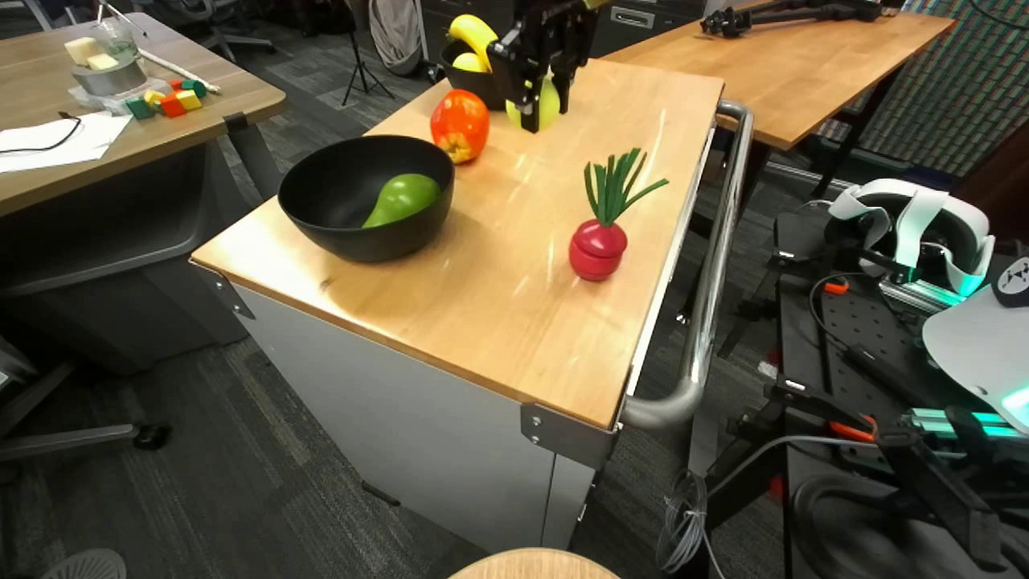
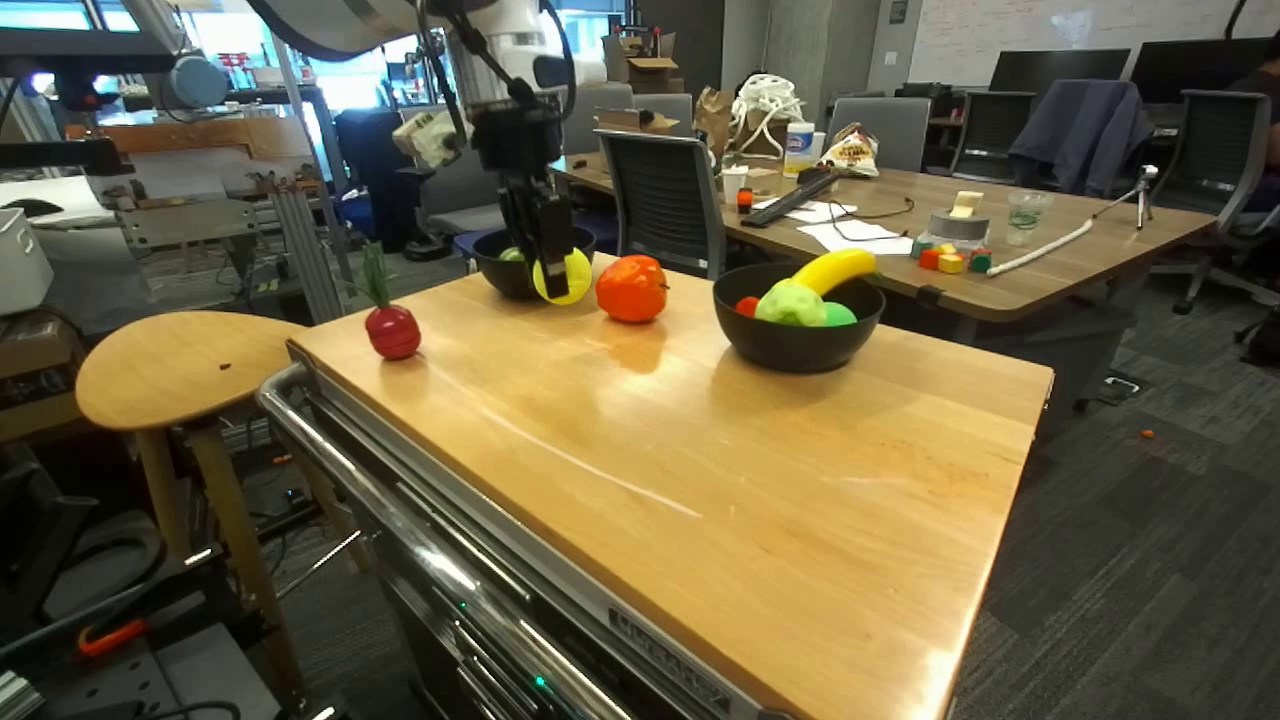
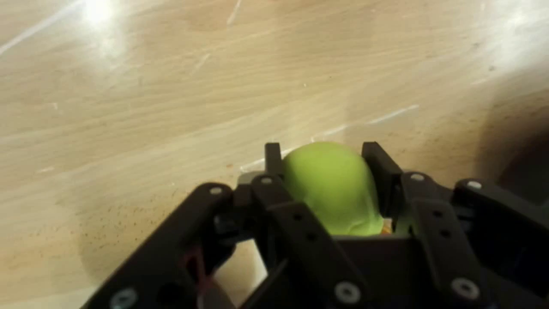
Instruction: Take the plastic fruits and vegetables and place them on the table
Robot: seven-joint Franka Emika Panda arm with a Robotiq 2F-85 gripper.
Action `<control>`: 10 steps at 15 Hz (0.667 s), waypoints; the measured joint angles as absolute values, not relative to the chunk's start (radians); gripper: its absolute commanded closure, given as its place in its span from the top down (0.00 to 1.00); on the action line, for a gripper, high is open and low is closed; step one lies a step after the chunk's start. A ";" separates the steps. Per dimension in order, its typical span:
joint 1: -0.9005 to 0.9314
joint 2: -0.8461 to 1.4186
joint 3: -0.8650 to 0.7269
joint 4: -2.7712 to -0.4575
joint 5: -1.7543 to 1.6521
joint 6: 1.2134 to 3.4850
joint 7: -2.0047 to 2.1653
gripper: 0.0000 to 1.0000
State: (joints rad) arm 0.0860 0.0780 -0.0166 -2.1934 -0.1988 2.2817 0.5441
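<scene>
- In an exterior view the gripper (image 1: 547,115) is clamped on a yellow-green fruit (image 1: 550,100); the fruit is held clear of the bench (image 1: 482,314).
- Just left of the gripper sits an orange-red fruit (image 1: 460,121); farther left and nearer the camera, a black bowl (image 1: 362,243) holds a green pear (image 1: 406,199); right of the gripper and nearer the camera, a radish (image 1: 597,251) stands leaves up.
- In an exterior view another black bowl (image 2: 800,345), right of the gripper past the orange-red fruit, holds a banana (image 2: 838,268), a pale green fruit (image 2: 790,303) and a red piece (image 2: 747,306).
- In the wrist view the fingers (image 3: 383,179) press the yellow-green fruit from both sides.
</scene>
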 measured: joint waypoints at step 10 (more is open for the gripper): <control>0.080 0.125 0.004 -2.169 -0.176 2.305 0.532 1.00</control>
